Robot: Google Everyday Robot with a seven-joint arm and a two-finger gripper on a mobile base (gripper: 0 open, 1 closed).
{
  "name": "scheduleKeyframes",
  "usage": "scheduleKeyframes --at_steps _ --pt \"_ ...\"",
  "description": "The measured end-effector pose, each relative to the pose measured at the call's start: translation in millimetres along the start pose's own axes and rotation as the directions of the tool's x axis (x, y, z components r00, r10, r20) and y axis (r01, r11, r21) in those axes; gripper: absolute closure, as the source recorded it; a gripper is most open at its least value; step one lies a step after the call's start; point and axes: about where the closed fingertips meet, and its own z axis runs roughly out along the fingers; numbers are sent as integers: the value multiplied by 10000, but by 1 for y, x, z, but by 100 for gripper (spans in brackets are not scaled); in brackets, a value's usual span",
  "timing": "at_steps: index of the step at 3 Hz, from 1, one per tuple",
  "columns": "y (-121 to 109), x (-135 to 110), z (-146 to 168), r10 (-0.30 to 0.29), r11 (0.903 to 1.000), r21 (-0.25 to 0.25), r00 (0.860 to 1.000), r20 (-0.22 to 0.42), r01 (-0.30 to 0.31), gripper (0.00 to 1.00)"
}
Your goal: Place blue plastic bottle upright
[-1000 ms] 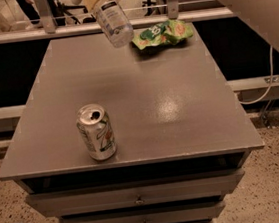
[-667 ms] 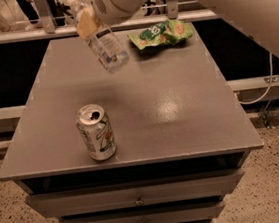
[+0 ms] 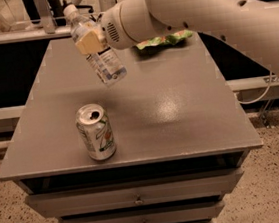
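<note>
Bottle in the air, tilted, clamped by the gripper over the back-left of the table.

Gripper is closed around the upper body of the blue plastic bottle; white cap points up-left, base hangs down-right, clear of the grey table. Soda can stands upright near the front-left edge, below the bottle and apart from it. Green snack bag lies at the back edge, partly hidden behind the arm. Drawers run under the tabletop.
</note>
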Motion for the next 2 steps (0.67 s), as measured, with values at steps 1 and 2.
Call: scheduleKeyframes --at_steps 1,2 --pt "-3 1 0 -40 9999 96 9999 -115 41 100" --pt "0 6 4 -258 9986 -448 9992 299 271 100"
